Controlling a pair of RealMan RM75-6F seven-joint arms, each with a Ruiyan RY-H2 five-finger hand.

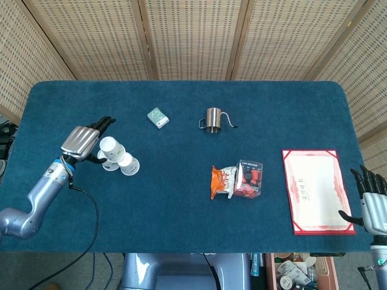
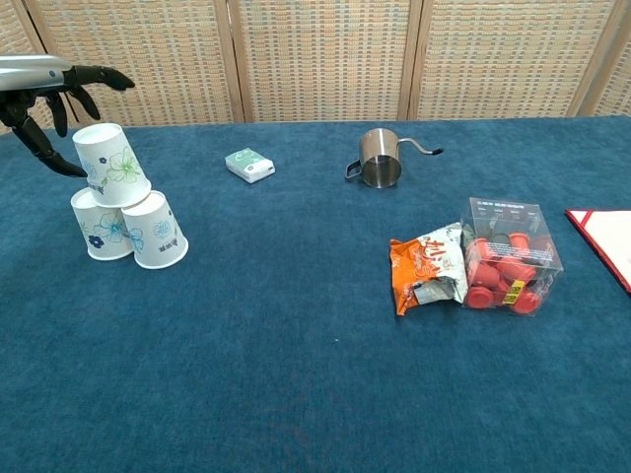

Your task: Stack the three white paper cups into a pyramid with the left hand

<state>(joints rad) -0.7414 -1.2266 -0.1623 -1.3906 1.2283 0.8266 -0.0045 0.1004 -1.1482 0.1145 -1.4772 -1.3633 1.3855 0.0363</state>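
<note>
Three white flower-print paper cups stand upside down as a pyramid at the table's left. The top cup [image 2: 111, 165] [image 1: 109, 145] rests on the two lower cups [image 2: 100, 225] [image 2: 158, 230]. My left hand [image 2: 54, 99] [image 1: 84, 142] is open just left of and above the top cup, fingers spread, with a small gap to the cup. My right hand [image 1: 372, 199] hangs open off the table's right edge, seen only in the head view.
A small green box [image 2: 248, 165], a steel pitcher [image 2: 379, 166], an orange snack bag [image 2: 426, 268] and a clear box of red pieces [image 2: 508, 256] lie mid-table. A red-bordered certificate [image 1: 315, 190] lies at the right.
</note>
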